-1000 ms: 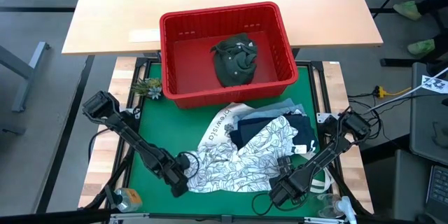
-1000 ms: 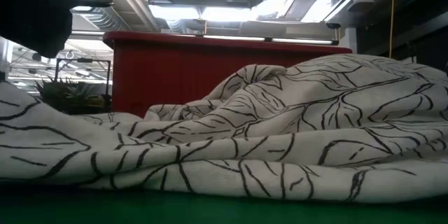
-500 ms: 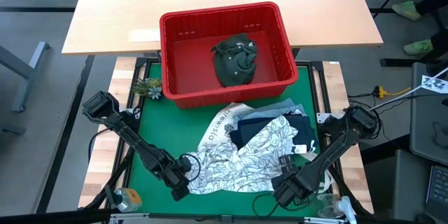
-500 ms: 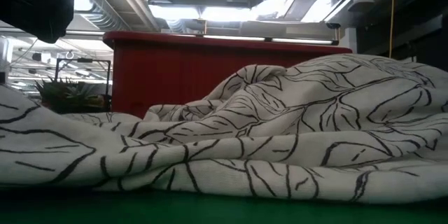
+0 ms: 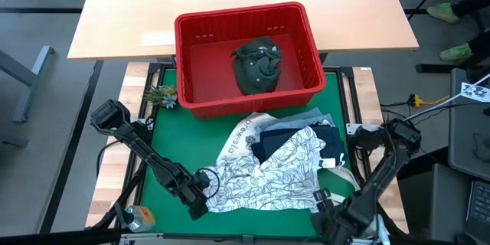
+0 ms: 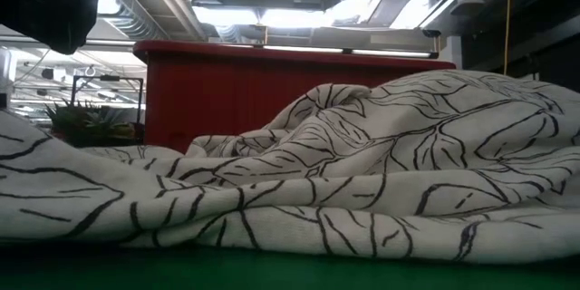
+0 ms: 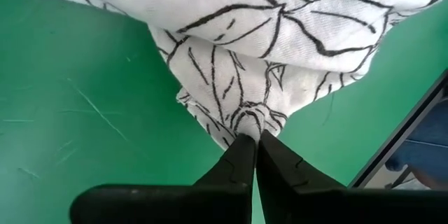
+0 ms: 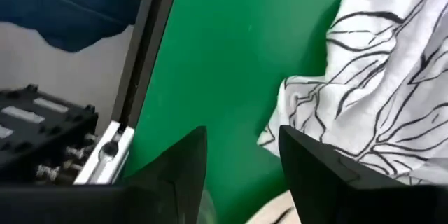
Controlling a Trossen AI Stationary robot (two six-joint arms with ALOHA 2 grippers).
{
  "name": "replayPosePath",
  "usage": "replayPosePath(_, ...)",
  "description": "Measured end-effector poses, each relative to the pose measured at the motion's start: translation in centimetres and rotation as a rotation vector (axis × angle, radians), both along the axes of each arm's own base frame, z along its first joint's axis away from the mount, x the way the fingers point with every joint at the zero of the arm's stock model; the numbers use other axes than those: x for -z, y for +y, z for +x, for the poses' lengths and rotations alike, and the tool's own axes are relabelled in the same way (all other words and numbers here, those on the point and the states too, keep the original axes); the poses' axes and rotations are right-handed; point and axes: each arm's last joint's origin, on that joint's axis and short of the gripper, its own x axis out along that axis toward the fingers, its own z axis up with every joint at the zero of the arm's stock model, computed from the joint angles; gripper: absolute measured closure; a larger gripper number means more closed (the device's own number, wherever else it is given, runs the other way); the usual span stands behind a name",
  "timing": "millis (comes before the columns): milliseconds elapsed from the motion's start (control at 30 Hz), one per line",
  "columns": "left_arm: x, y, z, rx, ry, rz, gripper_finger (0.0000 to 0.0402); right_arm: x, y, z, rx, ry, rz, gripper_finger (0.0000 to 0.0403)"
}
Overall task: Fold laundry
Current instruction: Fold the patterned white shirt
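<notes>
Folding has barely begun: the left gripper (image 7: pixel 253 140) pinches an edge of the crumpled white leaf-printed garment (image 5: pixel 264 172). The right gripper (image 8: pixel 241 155) hangs spread beside it, and nothing looks folded.

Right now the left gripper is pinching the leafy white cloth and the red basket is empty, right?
Not quite. The left gripper does pinch the leafy white cloth, but the red basket is not empty: the high view shows a dark olive garment inside it.
</notes>
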Motion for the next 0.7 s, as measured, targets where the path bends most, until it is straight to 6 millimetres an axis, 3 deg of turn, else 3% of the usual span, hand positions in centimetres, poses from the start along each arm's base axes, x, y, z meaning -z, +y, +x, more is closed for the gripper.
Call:
replayPosePath(467,-0.2,-0.2,0.3,-0.008,-0.050,-0.007,0.0399,1.6,0.4,0.0,0.044,-0.028,-0.068,0.0226)
replayPosePath(700,-0.2,-0.2,0.4,-0.008,-0.052,-0.008,0.0399,3.9,-0.3,-0.4,0.059,-0.030,-0.068,0.0226)
